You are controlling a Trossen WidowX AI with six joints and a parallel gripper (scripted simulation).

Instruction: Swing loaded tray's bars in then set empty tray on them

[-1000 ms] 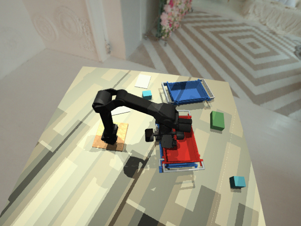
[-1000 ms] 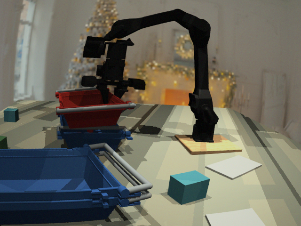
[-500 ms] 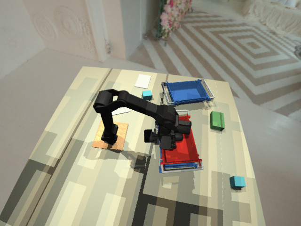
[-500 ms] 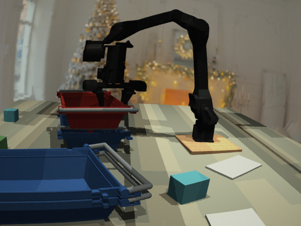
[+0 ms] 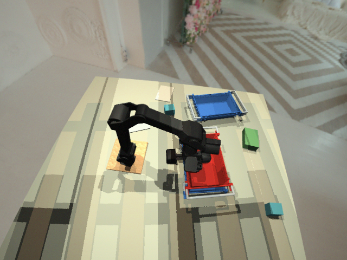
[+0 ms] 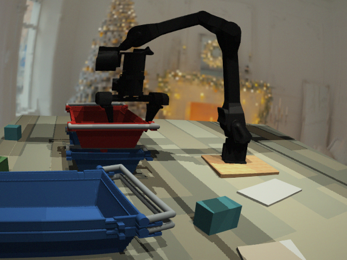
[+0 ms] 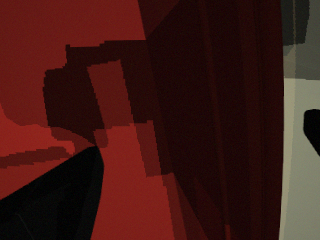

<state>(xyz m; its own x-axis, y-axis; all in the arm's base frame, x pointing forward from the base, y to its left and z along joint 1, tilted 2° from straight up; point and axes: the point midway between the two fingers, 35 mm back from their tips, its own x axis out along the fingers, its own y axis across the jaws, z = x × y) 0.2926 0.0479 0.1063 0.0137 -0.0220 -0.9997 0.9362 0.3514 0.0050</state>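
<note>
The red tray (image 5: 205,179) (image 6: 109,138) (image 7: 135,200) sits roughly level above the loaded blue tray (image 6: 103,162). A grey bar (image 6: 84,147) of the blue tray lies across its top at the end near the exterior camera, beneath the red tray. The blue tray's far bar is hidden. A bit of a red block (image 6: 103,150) shows between the trays. The red tray's own bars are swung out at its ends. My gripper (image 5: 183,161) (image 6: 129,123) (image 7: 203,138) is wide open, one finger inside the red tray and one outside its long wall, apart from that wall.
Two nested blue trays (image 5: 217,106) (image 6: 50,225) stand beside the stack. A green block (image 5: 250,138) and a teal block (image 5: 274,208) (image 6: 12,132) lie beyond it. Another teal block (image 5: 169,109) (image 6: 217,215) and a white plate (image 6: 270,192) lie on the arm's side.
</note>
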